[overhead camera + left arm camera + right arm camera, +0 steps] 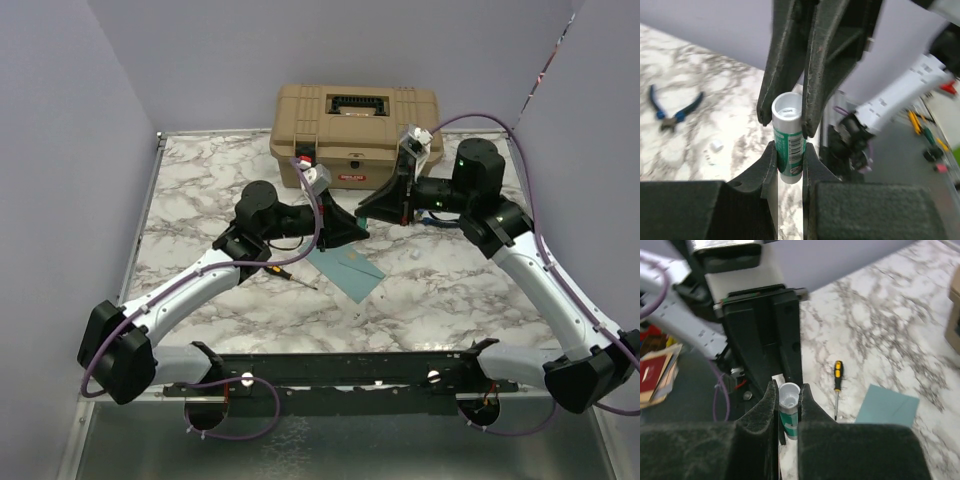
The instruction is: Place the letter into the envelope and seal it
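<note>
Claws meet over the surface (450, 290) in our top view, left claw (348, 228) and right claw (368, 208) near one teal envelope (348, 268) lying flat on it; from the left wrist we see the left clamping one glue stick (790, 142) by its body; from the right wrist, the right pinches its open white end.

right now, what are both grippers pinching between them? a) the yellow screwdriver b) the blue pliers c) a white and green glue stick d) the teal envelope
c: both wrist views show the glue stick clamped low on its tube by the left gripper and near its top end by the right gripper, while the envelope lies flat, apart from both.
</note>
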`<state>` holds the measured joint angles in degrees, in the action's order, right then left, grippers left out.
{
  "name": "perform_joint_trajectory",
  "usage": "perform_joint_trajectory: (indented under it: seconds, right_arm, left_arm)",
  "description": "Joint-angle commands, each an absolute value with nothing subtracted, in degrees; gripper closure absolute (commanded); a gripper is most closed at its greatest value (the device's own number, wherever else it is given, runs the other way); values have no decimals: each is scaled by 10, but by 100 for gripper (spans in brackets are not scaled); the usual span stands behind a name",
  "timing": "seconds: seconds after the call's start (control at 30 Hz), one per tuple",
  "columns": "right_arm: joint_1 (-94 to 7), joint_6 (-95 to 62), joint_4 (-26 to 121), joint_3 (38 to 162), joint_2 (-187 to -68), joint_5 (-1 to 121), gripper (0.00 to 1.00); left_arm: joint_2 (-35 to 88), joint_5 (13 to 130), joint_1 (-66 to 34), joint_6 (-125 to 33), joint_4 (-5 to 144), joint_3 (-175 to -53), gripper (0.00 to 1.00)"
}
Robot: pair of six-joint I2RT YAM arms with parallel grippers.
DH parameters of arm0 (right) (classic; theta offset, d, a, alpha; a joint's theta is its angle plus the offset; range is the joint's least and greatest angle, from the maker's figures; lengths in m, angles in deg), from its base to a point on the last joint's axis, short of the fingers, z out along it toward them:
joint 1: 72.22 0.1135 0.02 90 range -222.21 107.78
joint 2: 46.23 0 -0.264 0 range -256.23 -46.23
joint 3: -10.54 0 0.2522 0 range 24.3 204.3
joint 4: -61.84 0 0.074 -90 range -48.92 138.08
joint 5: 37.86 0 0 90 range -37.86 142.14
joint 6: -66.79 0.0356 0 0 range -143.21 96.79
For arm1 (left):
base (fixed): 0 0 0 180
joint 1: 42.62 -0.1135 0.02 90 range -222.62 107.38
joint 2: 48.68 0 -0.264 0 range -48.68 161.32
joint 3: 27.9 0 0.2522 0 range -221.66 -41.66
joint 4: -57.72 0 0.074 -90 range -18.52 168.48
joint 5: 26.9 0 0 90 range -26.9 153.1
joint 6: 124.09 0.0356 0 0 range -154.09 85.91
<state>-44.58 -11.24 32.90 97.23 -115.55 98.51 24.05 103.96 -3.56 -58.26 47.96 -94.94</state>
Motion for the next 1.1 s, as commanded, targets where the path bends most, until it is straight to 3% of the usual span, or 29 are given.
perform_joint_trajectory:
  seconds: [0.0,0.07,0.47,0.57,0.67,0.73,0.87,0.93,1.0,1.07]
  right_arm:
    - [-423,-177,420,934,-1119,1311,100]
    - [-424,-131,488,911,-1110,1299,100]
    - [-424,-107,405,941,-1139,1056,100]
    - [-423,-94,379,960,-1150,1003,89]
    - [-424,-87,385,949,-1151,972,99]
    - [-423,-81,401,933,-1149,969,100]
    - [-423,-58,422,916,-1147,947,100]
    - [-423,-48,432,910,-1142,936,100]
    - [-423,-52,436,905,-1137,934,100]
    - [-423,-60,435,903,-1136,939,100]
  left_arm:
    - [231,1191,-27,-537,474,-979,100]
    - [228,1207,-26,-527,475,-981,100]
    - [247,1127,-26,-563,457,-984,100]
    - [245,1111,-28,-567,458,-979,100]
    - [242,1079,-30,-578,458,-974,100]
    - [240,1041,-32,-596,458,-972,100]
    - [242,1007,-35,-636,453,-971,69]
    - [240,1001,-36,-648,446,-966,48]
    - [235,996,-39,-652,439,-958,43]
    - [232,998,-45,-647,438,-951,44]
